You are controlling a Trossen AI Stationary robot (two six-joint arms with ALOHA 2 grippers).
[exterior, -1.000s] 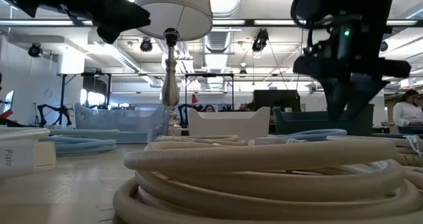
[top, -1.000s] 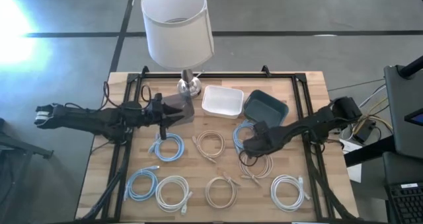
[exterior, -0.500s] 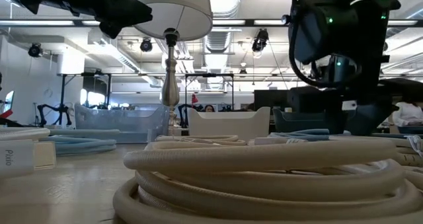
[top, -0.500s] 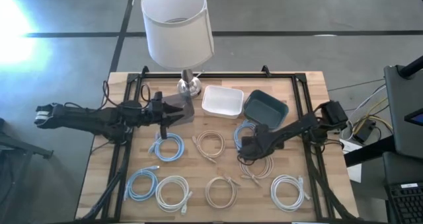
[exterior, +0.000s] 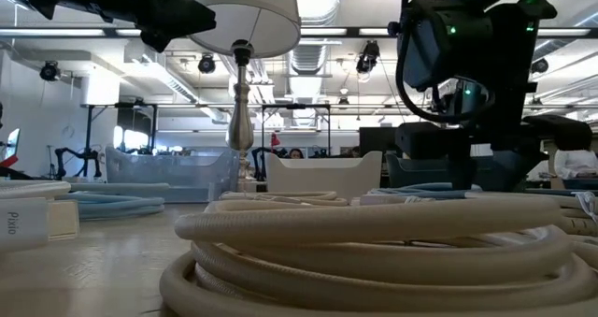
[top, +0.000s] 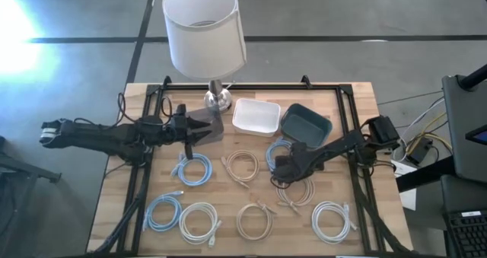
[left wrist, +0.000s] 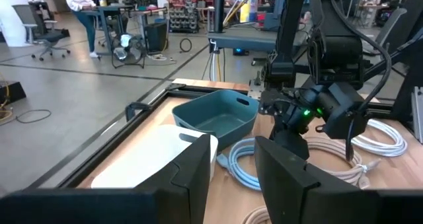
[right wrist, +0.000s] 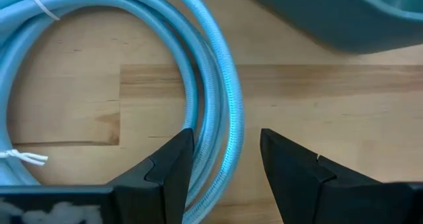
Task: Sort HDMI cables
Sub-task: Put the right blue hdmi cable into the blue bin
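Eight coiled cables lie flat on the wooden table. Three are light blue, three are beige and two are white. A third white coil does not show. My right gripper is open and low over the blue coil nearest the teal bin. Its fingers stand on either side of that coil's strands. My left gripper is open and empty, hovering by the lamp base. My right gripper comes from above, pointing down, with its open fingers across the strands on the side of the light blue coil nearest the teal bin. The coil lies flat on the table. I cannot tell whether the fingers touch it.
A white bin and a teal bin sit at the table's far side. Left of them is a lamp on a metal base. A black frame runs around the table. A beige coil fills the low view's foreground.
My right gripper has come down onto the light blue coil by the teal bin and shifted slightly toward the table's left. The right arm's elbow has drawn in. The cables and the left arm have stayed where they were.
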